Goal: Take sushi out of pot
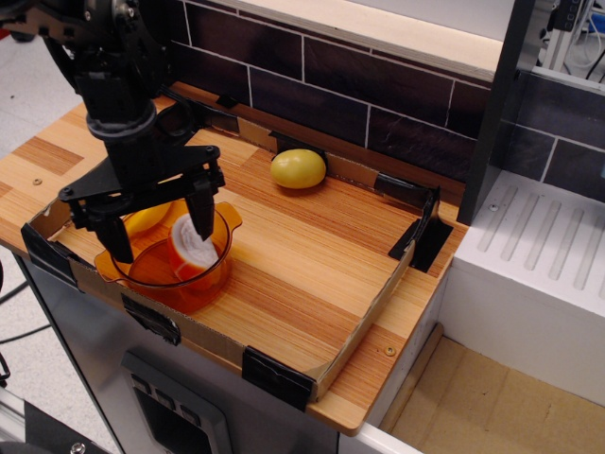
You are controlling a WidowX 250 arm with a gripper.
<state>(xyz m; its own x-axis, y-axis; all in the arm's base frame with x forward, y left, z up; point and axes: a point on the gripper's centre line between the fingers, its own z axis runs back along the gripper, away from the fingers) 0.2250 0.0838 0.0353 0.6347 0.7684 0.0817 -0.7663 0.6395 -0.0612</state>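
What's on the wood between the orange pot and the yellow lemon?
Nothing. Between the pot and the lemon there is only bare wooden board, as the one camera view shows.

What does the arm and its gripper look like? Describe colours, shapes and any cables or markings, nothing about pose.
The arm is matte black, built from blocky, angular segments. A pale grey ring encircles the wrist. Below it, the gripper spreads into thin black linkage bars forming a wide triangular frame, ending in two slim, tapered black fingers. No markings or labels are legible, and separate cables cannot be made out against the black housing.
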